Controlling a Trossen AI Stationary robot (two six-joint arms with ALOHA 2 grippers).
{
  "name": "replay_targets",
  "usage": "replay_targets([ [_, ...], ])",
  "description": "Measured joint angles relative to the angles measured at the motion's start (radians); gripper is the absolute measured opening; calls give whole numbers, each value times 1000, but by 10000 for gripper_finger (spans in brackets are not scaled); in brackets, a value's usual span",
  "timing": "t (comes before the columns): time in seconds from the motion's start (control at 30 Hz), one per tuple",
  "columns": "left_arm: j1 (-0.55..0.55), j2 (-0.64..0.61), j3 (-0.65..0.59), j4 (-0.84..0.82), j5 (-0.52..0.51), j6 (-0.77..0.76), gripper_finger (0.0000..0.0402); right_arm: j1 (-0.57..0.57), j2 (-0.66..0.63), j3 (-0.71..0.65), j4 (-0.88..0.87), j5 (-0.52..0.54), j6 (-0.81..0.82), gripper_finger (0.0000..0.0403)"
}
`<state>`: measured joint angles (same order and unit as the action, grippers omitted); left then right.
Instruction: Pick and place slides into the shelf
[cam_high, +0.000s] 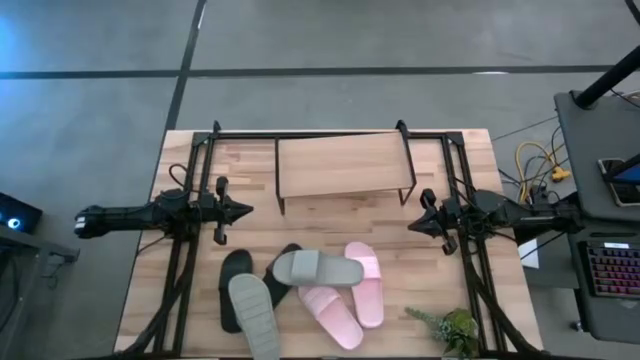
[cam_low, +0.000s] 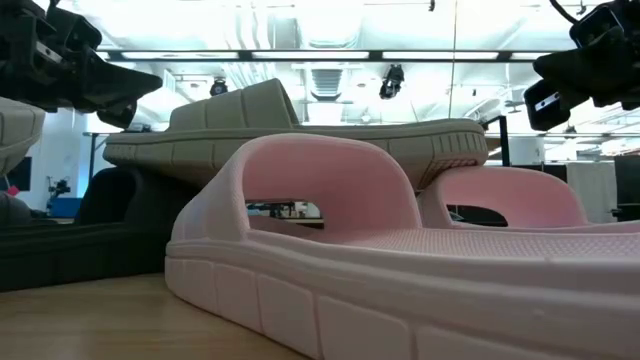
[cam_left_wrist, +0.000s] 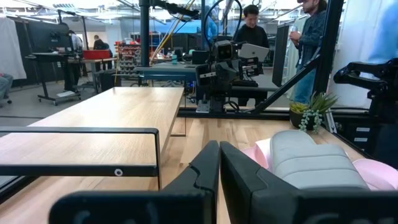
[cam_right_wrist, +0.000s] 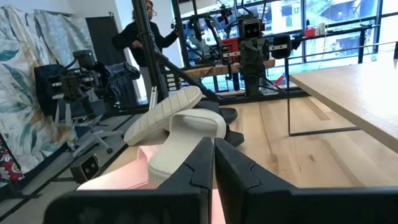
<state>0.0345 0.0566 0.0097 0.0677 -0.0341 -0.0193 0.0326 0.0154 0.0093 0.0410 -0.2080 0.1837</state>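
The shelf (cam_high: 340, 165) stands at the table's far middle on thin black legs. The slides lie in a heap near the front edge. One grey-green slide (cam_high: 318, 268) rests across a black slide (cam_high: 285, 258) and a pink slide (cam_high: 366, 282). The second grey-green slide (cam_high: 255, 315) leans on the other black slide (cam_high: 236, 288). The second pink slide (cam_high: 332, 315) lies flat. My left gripper (cam_high: 245, 210) is shut and empty, left of the shelf. My right gripper (cam_high: 412, 225) is shut and empty, right of the shelf. Both hover above the table.
A large black metal frame (cam_high: 195, 170) runs around the table's far part and sides. A small green plant (cam_high: 452, 328) sits at the front right corner. People stand in the room beyond the table (cam_left_wrist: 249, 25). Bare wood (cam_high: 330, 222) lies between shelf and slides.
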Motion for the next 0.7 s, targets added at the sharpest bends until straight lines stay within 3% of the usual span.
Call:
replay_targets([
  [0.37, 0, 0, 0, 0, 0, 0, 0, 0, 0, 0, 6, 12, 6, 9],
  [0.5, 0, 0, 0, 0, 0, 0, 0, 0, 0, 0, 29, 63, 169, 9],
  [0.7, 0, 0, 0, 0, 0, 0, 0, 0, 0, 0, 198, 104, 564, 9],
])
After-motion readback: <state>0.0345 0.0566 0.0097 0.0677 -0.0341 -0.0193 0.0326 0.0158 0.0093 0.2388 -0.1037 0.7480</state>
